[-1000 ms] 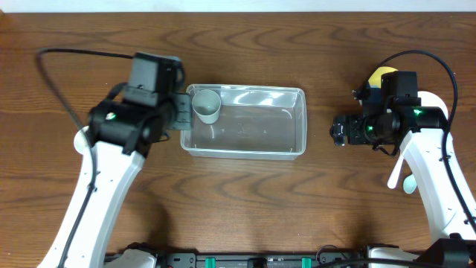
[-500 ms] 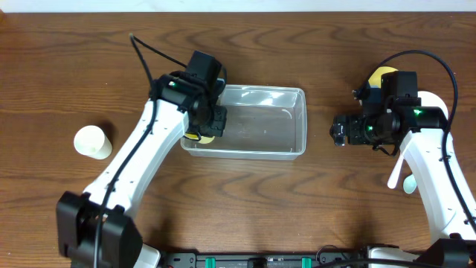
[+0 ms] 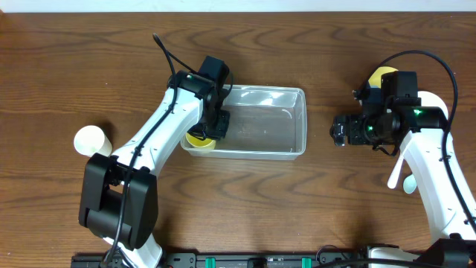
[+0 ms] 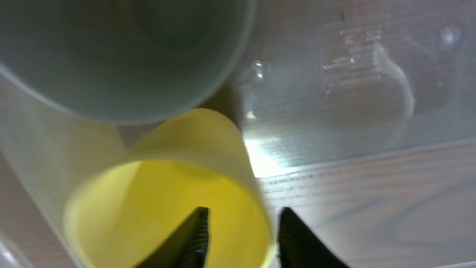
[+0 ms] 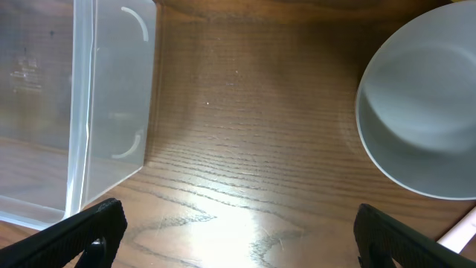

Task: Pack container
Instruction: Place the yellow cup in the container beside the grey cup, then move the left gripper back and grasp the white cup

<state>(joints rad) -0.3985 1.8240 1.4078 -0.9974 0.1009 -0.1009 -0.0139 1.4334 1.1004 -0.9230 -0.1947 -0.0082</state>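
Observation:
The clear rectangular container point(image 3: 286, 119) lies mid-table; it also shows in the left wrist view point(image 4: 357, 82) and the right wrist view point(image 5: 82, 112). My left gripper point(image 3: 211, 131) is inside its left end. In the left wrist view the fingers point(image 4: 242, 231) straddle the wall of a yellow cup point(image 4: 171, 186), one inside and one outside. The yellow cup point(image 3: 196, 139) sits at the container's front left corner. A grey-white cup point(image 4: 126, 59) sits right behind it in the container. My right gripper point(image 3: 338, 132) is open and empty above bare table point(image 5: 238, 231), right of the container.
Another white cup point(image 3: 89, 140) lies on the table at the left. A pale bowl point(image 5: 424, 112) sits right of my right gripper. A yellow object point(image 3: 383, 74) shows behind the right arm. A white spoon point(image 3: 396, 177) lies at the right.
My left arm has swung from the container's left end, beside a white cup, to over that end with a yellow cup. A white cup now shows on the table. The right arm has not moved.

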